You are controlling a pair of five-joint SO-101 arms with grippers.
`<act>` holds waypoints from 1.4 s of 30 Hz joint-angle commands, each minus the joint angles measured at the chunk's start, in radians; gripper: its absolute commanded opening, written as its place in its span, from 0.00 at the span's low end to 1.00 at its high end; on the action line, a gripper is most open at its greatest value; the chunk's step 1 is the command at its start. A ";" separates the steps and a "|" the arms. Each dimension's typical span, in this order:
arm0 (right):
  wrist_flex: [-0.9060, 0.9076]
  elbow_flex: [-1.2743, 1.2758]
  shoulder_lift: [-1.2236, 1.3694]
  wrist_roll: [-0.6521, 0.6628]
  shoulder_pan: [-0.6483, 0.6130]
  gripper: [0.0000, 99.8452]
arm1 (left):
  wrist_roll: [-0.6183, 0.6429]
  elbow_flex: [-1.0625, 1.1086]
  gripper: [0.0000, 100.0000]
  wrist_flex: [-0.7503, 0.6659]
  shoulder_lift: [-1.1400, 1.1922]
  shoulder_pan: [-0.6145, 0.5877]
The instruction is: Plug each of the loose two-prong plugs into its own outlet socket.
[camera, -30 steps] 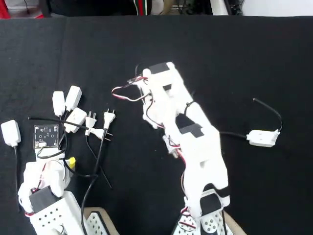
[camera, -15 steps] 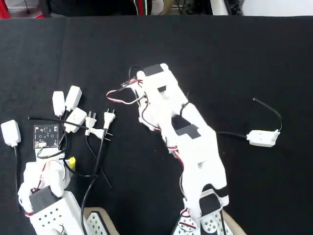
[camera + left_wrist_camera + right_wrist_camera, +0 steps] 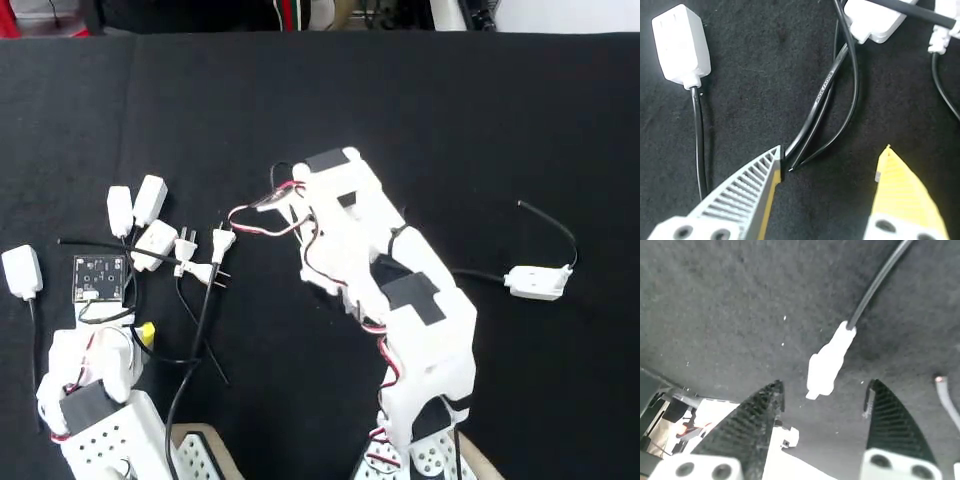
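Three white two-prong plugs (image 3: 222, 240) on black cables lie left of centre, beside several white outlet sockets (image 3: 150, 198). Another socket (image 3: 535, 282) lies alone at the far right. My right arm (image 3: 350, 220) stretches over the middle of the table. My right gripper (image 3: 825, 385) is open above the cloth, and one white plug (image 3: 826, 365) lies flat between its black fingers, untouched. My left gripper (image 3: 832, 152) is open low over a bundle of black cables (image 3: 825, 100), with a socket (image 3: 680, 45) and a second one (image 3: 872, 20) beyond its tips.
A small black square board (image 3: 97, 278) sits on the left arm (image 3: 90, 385). Black cables (image 3: 195, 330) run from the plugs toward the near edge. The black cloth (image 3: 450, 120) covers the table to the back and right.
My right arm swung slightly left, then drew back toward the near side. The left arm, plugs and sockets stayed where they were.
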 commanded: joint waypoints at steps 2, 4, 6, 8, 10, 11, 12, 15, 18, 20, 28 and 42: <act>0.032 -0.139 0.113 0.003 -0.009 0.26 | -0.006 -0.004 0.30 0.003 -0.003 -0.010; 0.034 -0.170 0.180 0.003 -0.009 0.26 | -0.006 -0.004 0.30 0.003 -0.003 -0.010; 0.035 -0.186 0.234 0.003 -0.009 0.26 | -0.006 -0.004 0.30 0.003 -0.003 -0.008; 0.035 -0.193 0.260 0.003 -0.009 0.26 | -0.008 -0.004 0.30 0.003 -0.003 -0.008; 0.035 -0.193 0.259 0.003 -0.008 0.20 | -0.008 -0.004 0.30 0.003 -0.003 -0.008; 0.035 -0.193 0.255 0.002 -0.006 0.15 | -0.008 -0.004 0.30 0.003 -0.003 -0.008; 0.035 -0.193 0.251 0.002 -0.005 0.10 | -0.008 -0.004 0.30 0.003 -0.003 -0.008; 0.035 -0.193 0.239 -0.029 -0.003 0.03 | -0.008 -0.004 0.30 0.003 -0.003 -0.008; 0.034 -0.197 0.220 -0.038 -0.005 0.01 | -0.008 -0.004 0.30 0.003 -0.003 -0.007; 0.034 -0.211 0.196 -0.040 -0.003 0.01 | -0.008 -0.004 0.30 0.003 -0.003 -0.007; 0.034 -0.209 0.010 -0.075 0.005 0.01 | -0.008 -0.004 0.30 0.003 -0.003 -0.007; -0.190 -0.081 -0.568 -0.374 -0.097 0.01 | 0.072 -0.065 0.30 0.003 -0.005 0.157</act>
